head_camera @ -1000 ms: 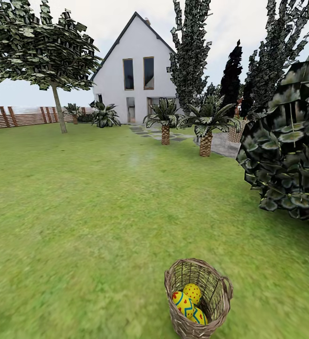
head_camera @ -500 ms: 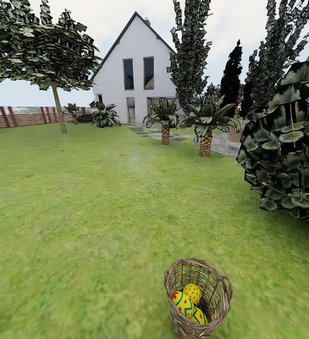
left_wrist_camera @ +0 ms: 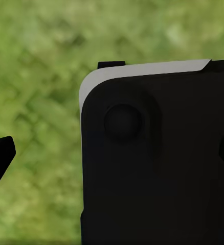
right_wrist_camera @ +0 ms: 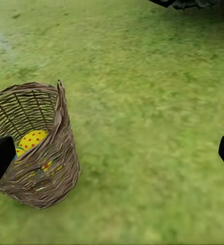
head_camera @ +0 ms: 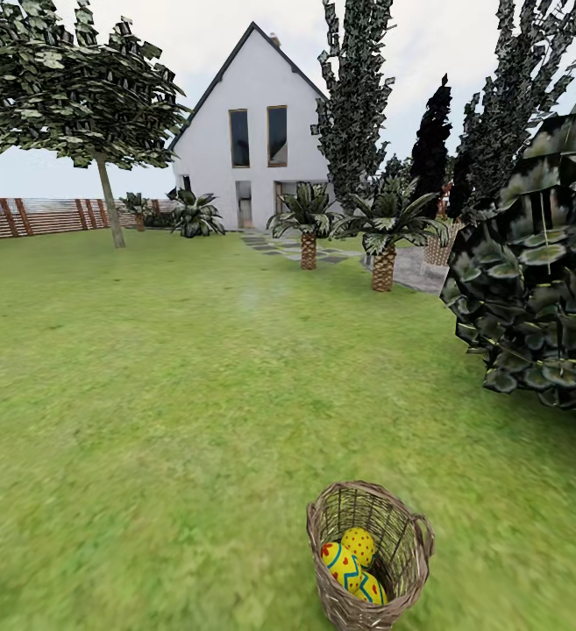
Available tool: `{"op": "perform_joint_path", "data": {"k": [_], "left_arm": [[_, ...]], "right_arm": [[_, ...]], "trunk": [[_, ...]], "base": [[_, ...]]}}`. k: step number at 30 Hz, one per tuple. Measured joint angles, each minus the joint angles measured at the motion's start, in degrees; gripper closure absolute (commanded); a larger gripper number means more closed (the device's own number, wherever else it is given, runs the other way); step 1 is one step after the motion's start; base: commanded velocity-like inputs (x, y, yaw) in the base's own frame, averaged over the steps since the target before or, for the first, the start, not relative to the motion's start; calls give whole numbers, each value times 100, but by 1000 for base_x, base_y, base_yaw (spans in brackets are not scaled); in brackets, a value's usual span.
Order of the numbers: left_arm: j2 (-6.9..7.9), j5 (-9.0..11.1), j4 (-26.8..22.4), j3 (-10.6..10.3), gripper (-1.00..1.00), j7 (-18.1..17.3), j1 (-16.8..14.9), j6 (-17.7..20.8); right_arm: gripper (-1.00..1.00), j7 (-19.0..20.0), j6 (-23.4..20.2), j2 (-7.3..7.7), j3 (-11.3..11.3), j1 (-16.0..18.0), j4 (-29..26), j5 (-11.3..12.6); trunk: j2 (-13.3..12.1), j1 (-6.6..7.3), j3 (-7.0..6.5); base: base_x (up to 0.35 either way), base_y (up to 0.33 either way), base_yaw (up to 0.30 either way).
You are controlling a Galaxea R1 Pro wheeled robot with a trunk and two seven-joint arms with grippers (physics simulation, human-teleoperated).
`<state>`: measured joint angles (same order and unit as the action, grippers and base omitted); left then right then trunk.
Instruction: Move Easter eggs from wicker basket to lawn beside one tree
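The wicker basket stands upright on the lawn near the bottom of the head view. Three yellow Easter eggs with red dots and blue zigzags lie inside it. In the right wrist view the basket is close by, with a red-dotted egg showing over its rim. My right gripper hangs open above the grass beside the basket, fingertips wide apart. My left gripper is open too, over grass, with a black part of the robot in front of it.
A tree with a grey-brown trunk and high leaves stands far back left by a brown fence. A large dark leafy bush crowds the right side. Two short palms and a white house lie ahead.
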<state>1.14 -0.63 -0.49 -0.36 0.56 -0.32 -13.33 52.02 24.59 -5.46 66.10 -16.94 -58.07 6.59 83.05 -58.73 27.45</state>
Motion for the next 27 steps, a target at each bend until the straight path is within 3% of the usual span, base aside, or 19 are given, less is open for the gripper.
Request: {"op": "perform_joint_path", "data": {"k": [11, 16, 20, 21, 27], "left_arm": [[0, 0, 0, 4, -100, 0, 0, 0], [-2, 0, 0, 4, -100, 0, 0, 0], [-1, 0, 1, 4, -100, 0, -1, 0], [0, 0, 2, 3, -100, 0, -1, -1], [-5, 0, 2, -1, -100, 0, -1, 4]], "right_arm": [[-100, -18, -3, -61, -20, 4, -64, -169], [-100, -320, -187, -29, -23, 94, -84, -330], [-100, -850, -1021, -8, -80, 486, -221, -875], [-100, -998, -1290, -10, -124, 683, -350, -1118], [-100, -1303, -2136, -22, -247, 1404, -757, -1931]], "trunk": [[0, 0, 0], [0, 0, 0], [0, 0, 0], [0, 0, -1], [0, 0, -1]], "base": [[0, 0, 0], [0, 0, 0], [0, 0, 0], [0, 0, 0], [0, 0, 0]]}}
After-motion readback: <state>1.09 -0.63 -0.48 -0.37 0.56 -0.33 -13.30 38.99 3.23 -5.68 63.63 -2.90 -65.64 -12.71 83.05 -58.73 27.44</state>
